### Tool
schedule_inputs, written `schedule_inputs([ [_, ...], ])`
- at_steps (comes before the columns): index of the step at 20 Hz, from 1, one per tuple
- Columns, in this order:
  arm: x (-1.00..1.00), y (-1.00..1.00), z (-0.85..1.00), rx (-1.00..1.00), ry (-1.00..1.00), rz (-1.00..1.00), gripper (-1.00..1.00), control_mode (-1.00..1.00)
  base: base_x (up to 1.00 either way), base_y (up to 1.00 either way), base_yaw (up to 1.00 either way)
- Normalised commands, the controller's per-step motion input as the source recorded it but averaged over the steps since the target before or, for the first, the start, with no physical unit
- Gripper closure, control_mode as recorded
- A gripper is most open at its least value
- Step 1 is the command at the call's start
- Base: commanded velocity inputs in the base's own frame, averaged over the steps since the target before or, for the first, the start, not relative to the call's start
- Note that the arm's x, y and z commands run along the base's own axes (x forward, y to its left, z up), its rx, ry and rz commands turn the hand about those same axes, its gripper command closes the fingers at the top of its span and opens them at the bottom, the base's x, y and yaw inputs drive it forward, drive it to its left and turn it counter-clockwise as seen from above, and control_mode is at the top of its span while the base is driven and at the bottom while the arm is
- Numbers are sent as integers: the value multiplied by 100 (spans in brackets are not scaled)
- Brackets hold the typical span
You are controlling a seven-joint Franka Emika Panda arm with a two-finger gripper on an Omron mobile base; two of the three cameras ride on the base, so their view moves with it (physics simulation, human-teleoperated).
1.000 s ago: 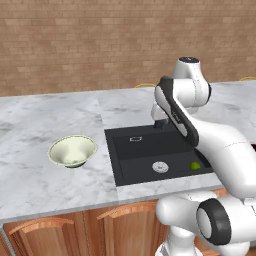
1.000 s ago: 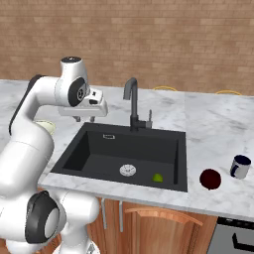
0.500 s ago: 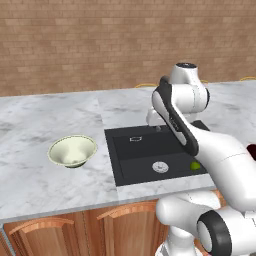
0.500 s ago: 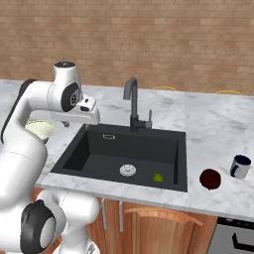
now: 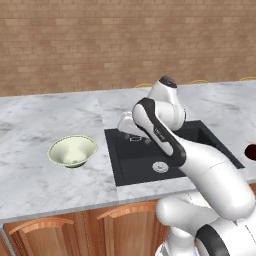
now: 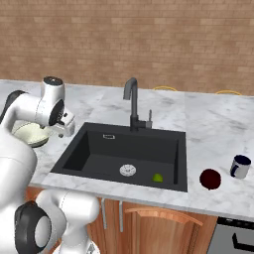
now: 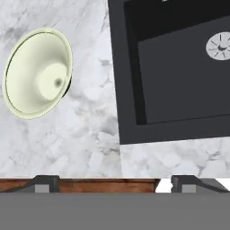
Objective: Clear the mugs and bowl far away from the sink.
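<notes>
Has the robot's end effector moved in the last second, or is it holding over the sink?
Yes. In the right base view the end effector has swung left, away from the faucet, toward the bowl beside the sink.

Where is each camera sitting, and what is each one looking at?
Left base view: behind the arm to its left, facing the counter; shows the bowl, the sink and the white arm.
Right base view: behind to its right; shows the faucet, maroon mug, white mug and the arm.
Hand view: on the hand, looking straight down; the open gripper shows its tips.
All three share the bowl and sink.
</notes>
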Motion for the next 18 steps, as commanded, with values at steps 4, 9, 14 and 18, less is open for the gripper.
schedule_inputs([
  [4, 38, 100, -1, 4, 0, -5, -100, -100, 0, 0, 0],
  [9, 65, 73, -10, 9, 1, -13, -100, -100, 0, 0, 0],
  [14, 62, 14, -56, 13, 12, -9, -100, -100, 0, 0, 0],
  [18, 51, 11, -51, 3, 1, -4, -100, -100, 0, 0, 0],
])
